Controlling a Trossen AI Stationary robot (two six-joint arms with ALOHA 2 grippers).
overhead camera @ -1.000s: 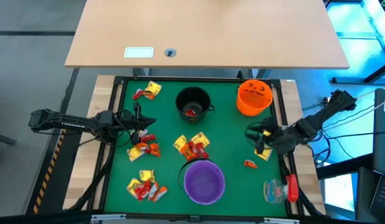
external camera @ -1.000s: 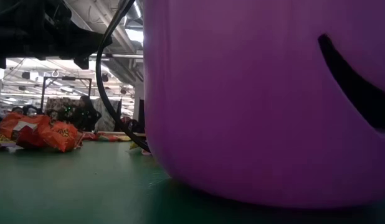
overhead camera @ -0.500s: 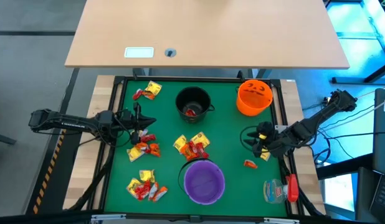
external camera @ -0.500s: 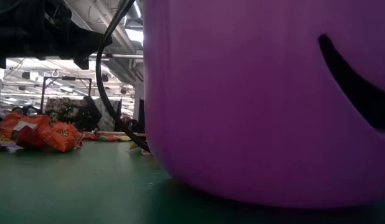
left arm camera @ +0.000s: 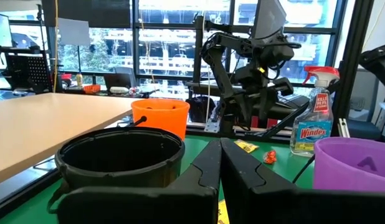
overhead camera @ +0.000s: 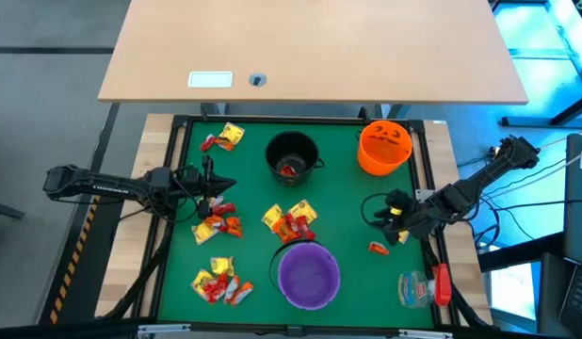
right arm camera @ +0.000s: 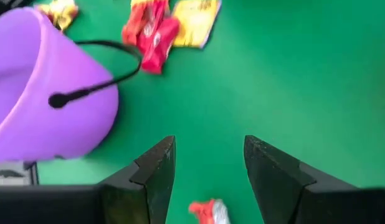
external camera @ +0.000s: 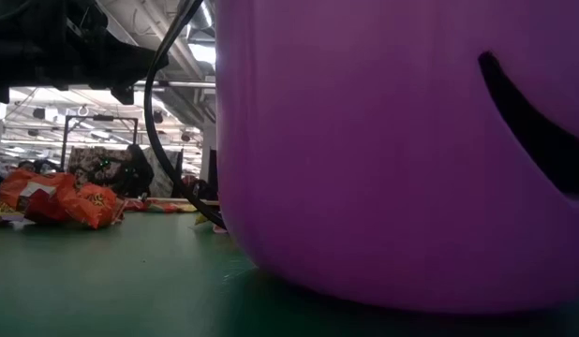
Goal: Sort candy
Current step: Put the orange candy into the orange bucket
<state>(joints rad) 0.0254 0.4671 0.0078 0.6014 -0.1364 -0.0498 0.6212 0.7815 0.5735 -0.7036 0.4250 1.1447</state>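
Observation:
Candy lies on the green mat point(overhead camera: 347, 202) in several heaps: near the far left corner point(overhead camera: 223, 137), by my left gripper point(overhead camera: 218, 222), mid-table point(overhead camera: 289, 221) and near left point(overhead camera: 216, 282). A single red candy point(overhead camera: 379, 248) lies by the right edge. My right gripper point(overhead camera: 385, 215) hangs open and tilted down over the mat beside that candy point(right arm camera: 208, 210), with nothing between its fingers point(right arm camera: 208, 171). My left gripper point(overhead camera: 216, 184) is shut and level at the table's left point(left arm camera: 220, 168), holding nothing.
A black bucket point(overhead camera: 292, 155) holding a red candy stands at the far middle, an orange bucket point(overhead camera: 384, 146) at the far right, a purple bucket point(overhead camera: 308, 274) near the front. A clear item with a red part point(overhead camera: 423, 287) lies in the near right corner.
My right gripper has turned at the wrist and tipped over the mat near the right edge, staying open in about the same place. The candy and the buckets have not moved.

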